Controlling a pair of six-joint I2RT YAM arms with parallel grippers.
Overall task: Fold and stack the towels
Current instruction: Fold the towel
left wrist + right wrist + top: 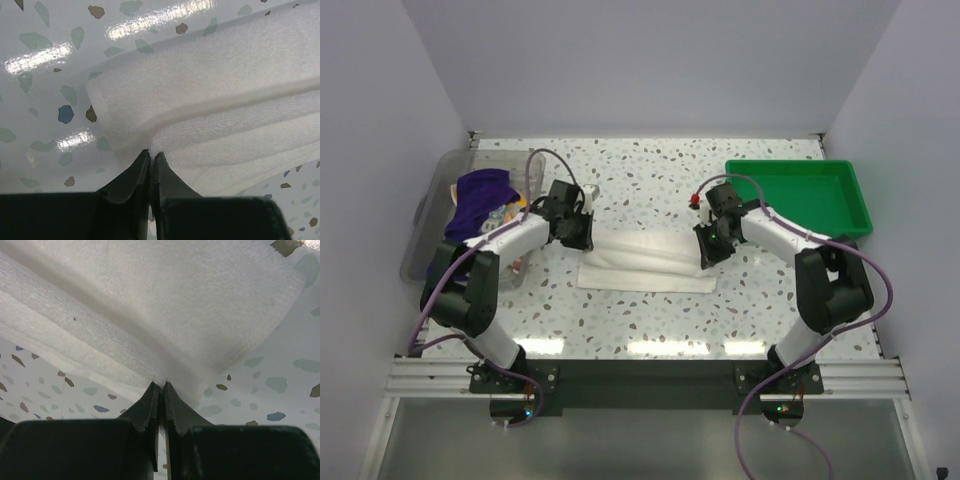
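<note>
white towel (645,262): plain white | purple towel (480,200): deep purple | tray (800,195): green | table (650,170): white, multicoloured specks

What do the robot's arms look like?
The left arm and right arm have white shells and black joints. Each ends in a black pincer with two pointed fingers: left pincer, right pincer. Purple cables loop along both. A small red bit sits by the right wrist.

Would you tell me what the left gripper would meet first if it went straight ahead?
The white towel: the left gripper pinches its folded edge in its fingers, with more towel directly ahead.
</note>
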